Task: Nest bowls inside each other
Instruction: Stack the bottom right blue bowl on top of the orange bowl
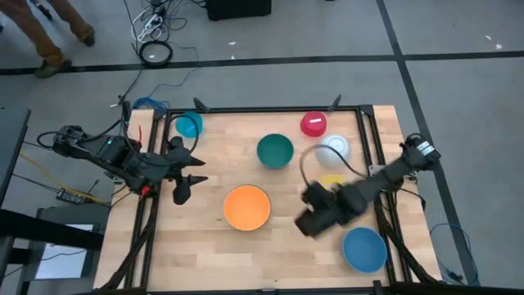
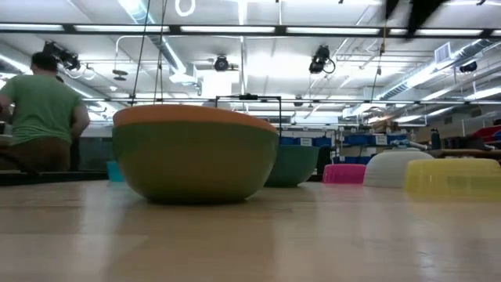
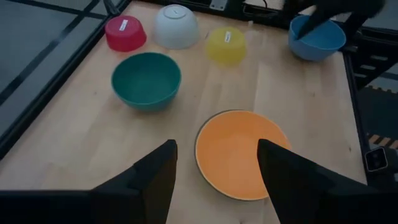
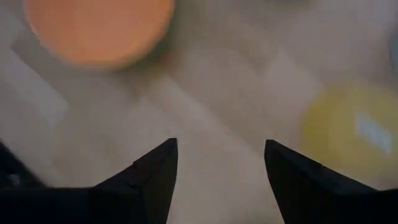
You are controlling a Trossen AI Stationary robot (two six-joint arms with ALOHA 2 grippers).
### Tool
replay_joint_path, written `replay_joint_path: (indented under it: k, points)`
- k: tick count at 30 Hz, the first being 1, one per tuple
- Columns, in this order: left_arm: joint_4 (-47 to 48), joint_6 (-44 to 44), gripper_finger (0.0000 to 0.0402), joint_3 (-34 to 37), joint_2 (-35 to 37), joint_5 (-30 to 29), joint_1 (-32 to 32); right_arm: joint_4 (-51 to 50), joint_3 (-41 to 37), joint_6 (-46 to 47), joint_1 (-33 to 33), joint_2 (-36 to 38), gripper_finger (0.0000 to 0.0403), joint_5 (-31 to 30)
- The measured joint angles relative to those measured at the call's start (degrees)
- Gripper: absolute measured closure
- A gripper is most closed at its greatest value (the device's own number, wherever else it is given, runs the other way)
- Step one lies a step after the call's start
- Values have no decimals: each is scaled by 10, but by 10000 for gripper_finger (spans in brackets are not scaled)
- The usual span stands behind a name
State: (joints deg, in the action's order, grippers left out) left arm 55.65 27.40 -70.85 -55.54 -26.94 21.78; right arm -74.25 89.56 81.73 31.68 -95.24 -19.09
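**Inspector:** Progress report, largest item first. The orange bowl [image 1: 246, 206] sits open side up at lower centre of the high view. In the low view an orange rim rides above an olive-green wall, so it appears to be seated in the green bowl [image 2: 193, 164]. That is judged to be the one nesting completed.

**Clerk:** And the rest?

**Inspector:** All separate on the surface [image 1: 221, 254]. The blue bowl [image 1: 364, 249] stands upright at lower right. The teal bowl [image 1: 275, 151] stands upright at upper centre. The yellow bowl [image 3: 226, 45] is upside down, mostly hidden under the right arm in the high view. The white bowl [image 1: 333, 148] and the red bowl [image 1: 313, 124] are also upside down, at upper right. The small light blue bowl [image 1: 188, 124] lies at upper left, just beside the frame rail.

**Clerk:** The claws?

**Inspector:** The left claw [image 1: 182, 190] hovers left of the orange bowl, fingers spread wide, nothing between them. The right claw [image 1: 309, 223] hangs between the orange and blue bowls, likewise spread wide and empty.

**Clerk:** Remaining work?

**Inspector:** Six bowls to go in, by judgement. Three need turning upright first.
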Motion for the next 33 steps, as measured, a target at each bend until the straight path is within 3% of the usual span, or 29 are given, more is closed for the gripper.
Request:
replay_joint_path:
  k: [5,19,33]
  points:
    - [0,0,170,0,0,-2,0,-37,0,185,105,-29,179,41]
    - [-20,14,170,0,0,1,0,1,-1,455,249,-96,178,145]
    - [-22,18,170,0,0,6,1,95,-38,457,252,-143,180,189]
